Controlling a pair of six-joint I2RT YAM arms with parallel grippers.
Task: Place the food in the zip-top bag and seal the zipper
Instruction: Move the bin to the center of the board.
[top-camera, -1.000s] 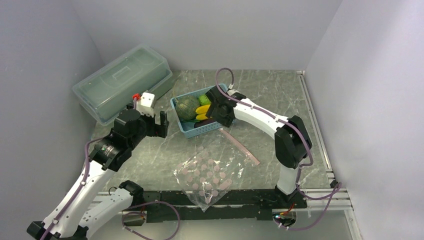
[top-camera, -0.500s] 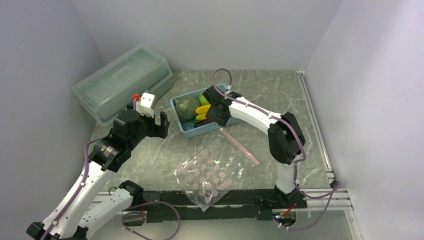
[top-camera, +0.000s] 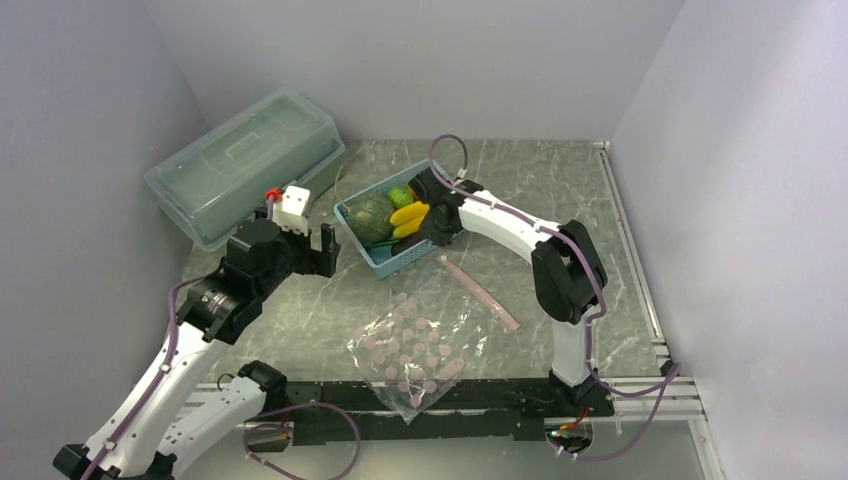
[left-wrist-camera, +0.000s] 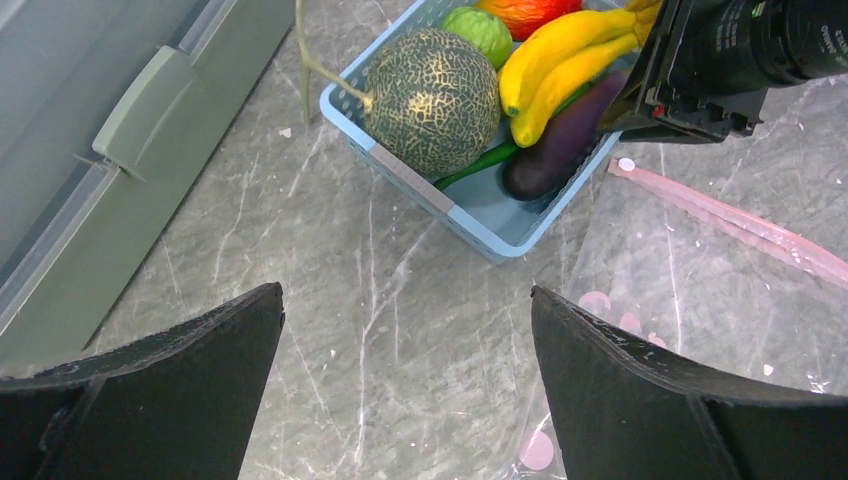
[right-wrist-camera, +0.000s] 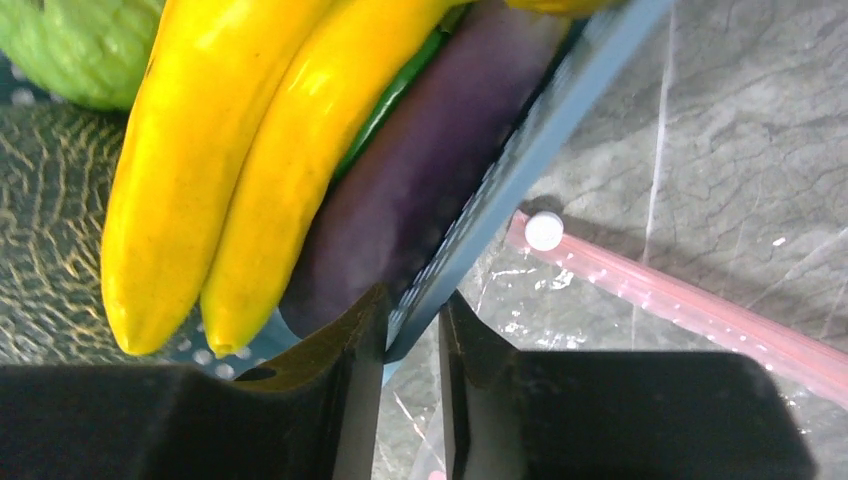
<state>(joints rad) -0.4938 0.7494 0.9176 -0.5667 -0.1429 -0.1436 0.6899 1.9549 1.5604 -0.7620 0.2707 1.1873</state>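
The food lies in a light-blue basket (top-camera: 395, 262): yellow bananas (top-camera: 408, 214), a netted dull-green melon (top-camera: 370, 215), a bright-green ball (top-camera: 401, 196), a purple eggplant (left-wrist-camera: 560, 150) and a red-orange piece (left-wrist-camera: 525, 12). My right gripper (right-wrist-camera: 413, 300) is shut on the basket's near wall (right-wrist-camera: 530, 130), one finger inside beside the eggplant (right-wrist-camera: 420, 170), one outside. The zip-top bag (top-camera: 415, 345) lies flat in front of the basket, its pink zipper (top-camera: 480, 290) toward the right. My left gripper (left-wrist-camera: 406, 290) hangs open over bare table left of the bag, holding nothing.
A large translucent lidded box (top-camera: 245, 165) stands at the back left, close to the left gripper (top-camera: 300, 255). Grey walls enclose the table on three sides. A metal rail (top-camera: 630, 250) runs along the right edge.
My right gripper has closed onto the basket's wall, and the basket has turned and shifted slightly left. The left arm has not moved.
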